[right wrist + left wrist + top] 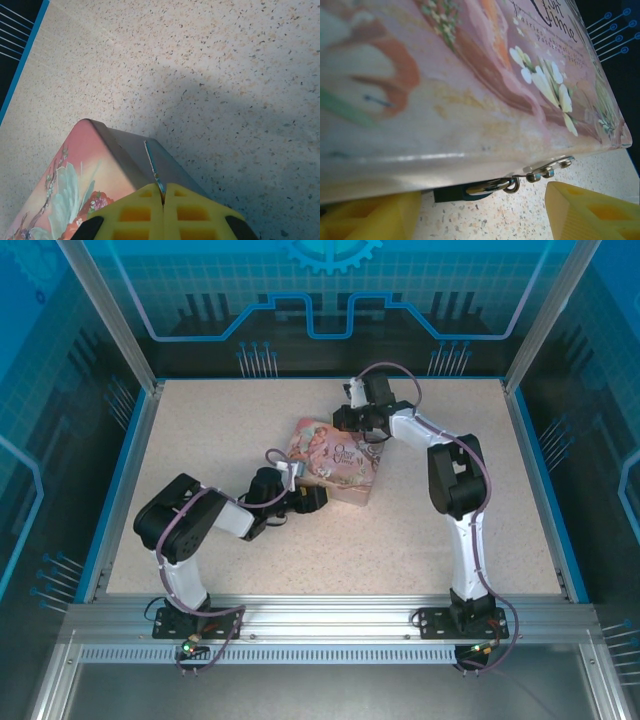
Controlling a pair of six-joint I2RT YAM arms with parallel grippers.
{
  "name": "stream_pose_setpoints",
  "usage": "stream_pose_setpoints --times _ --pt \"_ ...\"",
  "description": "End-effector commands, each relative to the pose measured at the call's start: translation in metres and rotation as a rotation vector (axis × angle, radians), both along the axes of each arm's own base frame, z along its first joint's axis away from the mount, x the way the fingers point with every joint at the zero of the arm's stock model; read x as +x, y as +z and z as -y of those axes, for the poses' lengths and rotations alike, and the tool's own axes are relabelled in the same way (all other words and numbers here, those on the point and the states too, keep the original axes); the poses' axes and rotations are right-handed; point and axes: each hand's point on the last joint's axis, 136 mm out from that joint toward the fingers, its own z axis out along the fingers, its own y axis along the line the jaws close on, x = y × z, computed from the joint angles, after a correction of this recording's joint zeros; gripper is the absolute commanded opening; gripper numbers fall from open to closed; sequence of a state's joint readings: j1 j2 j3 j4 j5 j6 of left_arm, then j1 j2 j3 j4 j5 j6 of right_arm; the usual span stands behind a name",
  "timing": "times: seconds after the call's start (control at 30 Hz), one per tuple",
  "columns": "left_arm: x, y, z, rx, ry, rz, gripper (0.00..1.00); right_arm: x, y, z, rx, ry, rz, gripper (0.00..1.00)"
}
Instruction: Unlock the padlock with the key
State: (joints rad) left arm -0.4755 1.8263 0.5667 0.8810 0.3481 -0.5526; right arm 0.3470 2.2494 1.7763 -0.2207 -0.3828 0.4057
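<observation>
In the left wrist view the teal padlock (451, 193) hangs under the edge of the pink tin (470, 90). Its silver shackle (492, 186) is hooked through the tin's hasp (551, 170). My left gripper (480, 212) is open, one yellow finger (370, 217) on each side of the padlock, neither touching it. From above, the left gripper (303, 497) sits at the tin's near-left edge. My right gripper (163, 194) is shut on the key (152, 165). The thin blade sticks out over the tin's corner (75, 175). From above, the right gripper (365, 428) is at the tin's far edge.
The pink tin (335, 462) lies near the middle of the speckled table (480, 440). A blue rim and dark walls (530, 470) close the table in. Bare tabletop (225, 75) stretches beyond the tin in the right wrist view.
</observation>
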Motion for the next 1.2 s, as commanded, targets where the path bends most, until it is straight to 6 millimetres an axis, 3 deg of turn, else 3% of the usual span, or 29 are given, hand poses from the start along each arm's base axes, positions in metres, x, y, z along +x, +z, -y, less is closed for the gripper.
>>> stream_pose_setpoints --times 0.0,0.23,0.67,1.17 --pt "0.010 0.032 0.011 -0.074 -0.008 0.115 0.67 -0.035 -0.018 -0.012 0.007 0.039 -0.132 0.00" --pt "0.015 0.031 0.004 -0.056 0.050 0.138 0.62 -0.042 -0.025 -0.009 0.009 0.019 -0.148 0.00" --pt "0.014 -0.003 -0.007 0.265 0.088 0.224 0.65 -0.043 -0.025 -0.011 0.015 0.015 -0.142 0.00" --pt "0.035 -0.003 0.001 0.417 0.164 0.317 0.62 -0.043 -0.026 -0.016 0.022 0.025 -0.139 0.00"
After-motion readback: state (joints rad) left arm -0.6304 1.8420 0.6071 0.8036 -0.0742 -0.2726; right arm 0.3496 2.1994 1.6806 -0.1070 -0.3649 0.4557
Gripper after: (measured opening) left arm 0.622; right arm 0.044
